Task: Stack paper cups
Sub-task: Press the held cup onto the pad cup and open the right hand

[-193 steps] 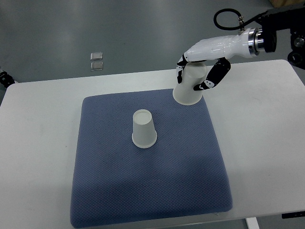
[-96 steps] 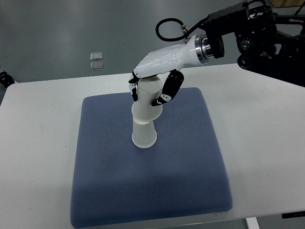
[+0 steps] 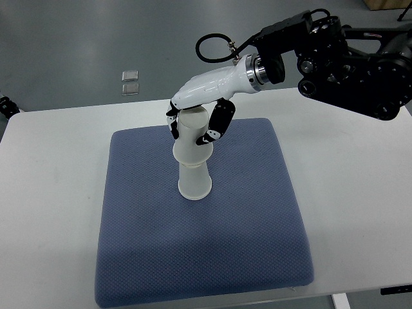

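**Right hand sets one cup over the other**

Right hand [image 3: 196, 122] grips the upper paper cup [image 3: 191, 137], white fingers and dark-padded thumb wrapped round its wall near the closed end, which points up. Directly beneath the hand stands the lower paper cup [image 3: 194, 181], also upside down, wide rim resting on the blue pad [image 3: 141, 244]. The held cup appears to have its rim already over the top of the lower one, though from this steep angle I cannot tell how far it has slid down or whether it sits straight.

Both cups are thin white paper, tapered, smooth and matt. They should weigh next to nothing and crush easily, so the grip wants to stay light and high on the wall near the stiffer base, well clear of the open rim. The lower cup is free-standing and would tip at a slight sideways nudge; a straight downward push suits it best.

The pad under the hand is a soft, quilted, woven-looking cushion with rounded corners, lying on a smooth white table [image 3: 360, 167]. Beyond the hand, on the grey floor, lie two small pale squares [image 3: 130, 82].
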`<state>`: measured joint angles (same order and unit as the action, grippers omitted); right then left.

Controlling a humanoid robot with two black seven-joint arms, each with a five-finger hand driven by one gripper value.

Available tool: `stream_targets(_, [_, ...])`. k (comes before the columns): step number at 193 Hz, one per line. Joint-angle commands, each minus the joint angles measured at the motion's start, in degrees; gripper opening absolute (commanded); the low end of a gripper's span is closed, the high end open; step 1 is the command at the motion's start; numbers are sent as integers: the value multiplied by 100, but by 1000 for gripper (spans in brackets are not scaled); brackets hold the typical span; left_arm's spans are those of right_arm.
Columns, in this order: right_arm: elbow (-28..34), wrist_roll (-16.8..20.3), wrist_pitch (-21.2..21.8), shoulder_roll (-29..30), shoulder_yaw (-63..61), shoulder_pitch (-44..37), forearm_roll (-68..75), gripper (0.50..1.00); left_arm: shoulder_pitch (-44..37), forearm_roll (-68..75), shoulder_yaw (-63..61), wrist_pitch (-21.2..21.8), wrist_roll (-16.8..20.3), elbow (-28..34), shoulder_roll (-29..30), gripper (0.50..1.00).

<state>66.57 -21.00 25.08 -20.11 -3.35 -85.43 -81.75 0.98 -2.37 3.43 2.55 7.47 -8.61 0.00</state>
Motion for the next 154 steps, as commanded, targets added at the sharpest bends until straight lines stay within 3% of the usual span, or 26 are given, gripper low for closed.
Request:
stream_targets(1, [-92, -9, 23, 43, 10, 44, -8, 641, -1, -1, 0, 0, 0, 0, 0, 1000])
stream_targets(154, [-189, 8, 50, 131, 168, 158, -25, 646, -1, -1, 0, 0, 0, 0, 0, 1000])
